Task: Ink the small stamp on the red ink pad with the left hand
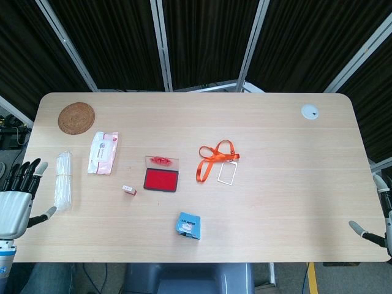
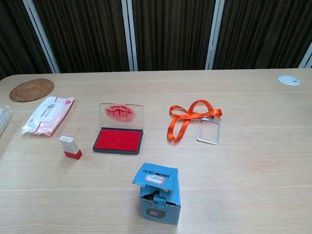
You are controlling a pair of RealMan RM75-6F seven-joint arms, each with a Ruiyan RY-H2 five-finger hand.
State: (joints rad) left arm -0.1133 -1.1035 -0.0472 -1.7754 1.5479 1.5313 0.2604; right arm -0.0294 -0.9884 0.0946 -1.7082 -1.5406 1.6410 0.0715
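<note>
The small stamp (image 1: 128, 190) (image 2: 70, 147), white with a red base, stands upright on the table just left of the red ink pad (image 1: 160, 180) (image 2: 119, 140). The pad's clear lid is up, smeared with red. My left hand (image 1: 18, 196) hangs at the table's left edge, fingers spread and holding nothing, well left of the stamp. Only part of my right hand (image 1: 375, 226) shows at the right edge, fingers apart and empty. Neither hand appears in the chest view.
A blue box (image 1: 189, 225) (image 2: 158, 195) sits near the front edge. An orange lanyard with a badge holder (image 1: 218, 160) (image 2: 195, 119) lies right of the pad. A wipes pack (image 1: 103, 152), a clear tube bundle (image 1: 63, 180) and a woven coaster (image 1: 76, 117) occupy the left side.
</note>
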